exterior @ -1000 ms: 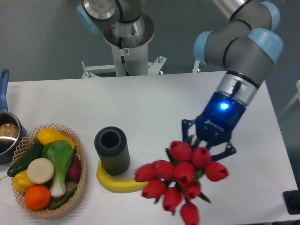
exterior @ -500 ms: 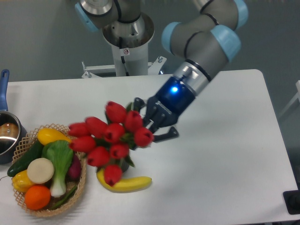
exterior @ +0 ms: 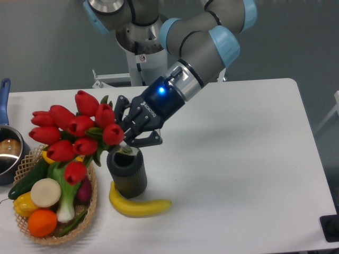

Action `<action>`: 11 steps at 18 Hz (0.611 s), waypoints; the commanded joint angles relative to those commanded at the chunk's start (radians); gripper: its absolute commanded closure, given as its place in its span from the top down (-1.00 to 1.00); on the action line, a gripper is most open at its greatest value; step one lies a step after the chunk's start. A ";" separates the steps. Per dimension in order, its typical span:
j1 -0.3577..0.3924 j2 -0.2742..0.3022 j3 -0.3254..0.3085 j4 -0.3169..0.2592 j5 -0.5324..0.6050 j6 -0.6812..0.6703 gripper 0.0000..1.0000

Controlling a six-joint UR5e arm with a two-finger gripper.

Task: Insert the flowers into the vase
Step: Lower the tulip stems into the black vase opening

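Spread across the left-centre of the frame, above the basket (exterior: 90,206): the flowers (exterior: 74,135), buds leaning up-left, stem ends at the mouth of the vase (exterior: 127,170). Clamped on the stems just behind the blooms, jaws nearly closed: the gripper (exterior: 130,132). Probably light and top-heavy, stems stiffish, buds easily bruised; best held low on the stems. Lower centre, beside the vase: a banana (exterior: 139,206).

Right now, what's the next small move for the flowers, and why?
Probably tilt the flowers upright and lower them. The hand holds them slanted left over the basket, with the stem ends just at the vase mouth, not yet inside.
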 joint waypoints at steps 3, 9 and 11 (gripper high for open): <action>0.026 -0.018 -0.048 0.000 -0.086 0.081 -0.59; 0.041 -0.044 -0.069 0.000 -0.160 0.140 -0.59; 0.048 -0.054 -0.071 0.000 -0.172 0.154 -0.59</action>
